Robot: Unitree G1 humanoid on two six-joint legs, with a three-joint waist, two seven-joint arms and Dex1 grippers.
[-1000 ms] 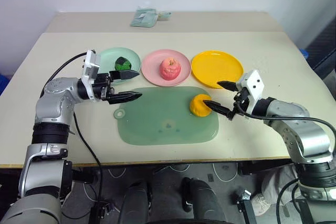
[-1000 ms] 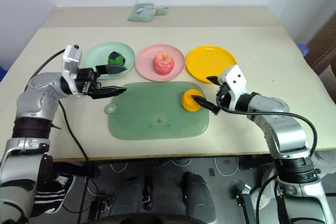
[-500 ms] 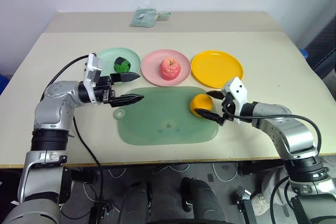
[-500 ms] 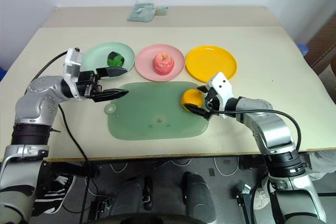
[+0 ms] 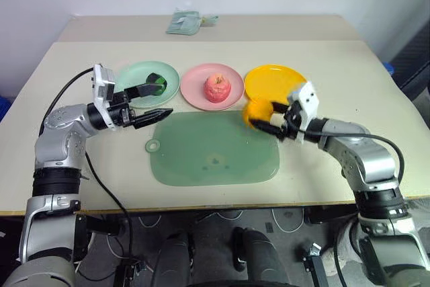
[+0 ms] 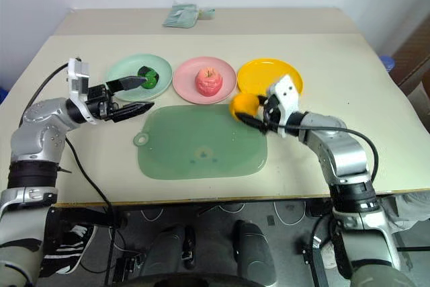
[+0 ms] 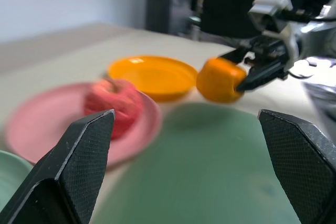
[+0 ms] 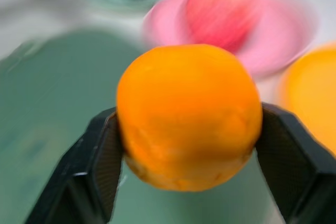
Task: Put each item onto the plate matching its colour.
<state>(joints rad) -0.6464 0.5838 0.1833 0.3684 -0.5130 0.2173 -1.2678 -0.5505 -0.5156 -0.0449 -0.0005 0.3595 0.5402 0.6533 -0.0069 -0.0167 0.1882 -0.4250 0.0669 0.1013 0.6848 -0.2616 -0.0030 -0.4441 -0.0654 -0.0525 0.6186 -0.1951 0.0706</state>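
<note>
Right pincer [image 6: 259, 113] pinching orange lump [image 6: 243, 105] beside yellow plate [image 6: 282, 72]; apple [image 6: 209, 80] on pink plate [image 6: 187, 83].

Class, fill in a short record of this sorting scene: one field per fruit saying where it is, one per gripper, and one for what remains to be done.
apple: on the pink plate
green-and-black ball: on the green plate
orange fruit: held off the table, beside the yellow plate
right gripper: shut on the orange fruit
left gripper: open, holding nothing, near the green plate
green mat: bare
remaining: orange fruit onto the yellow plate
</note>
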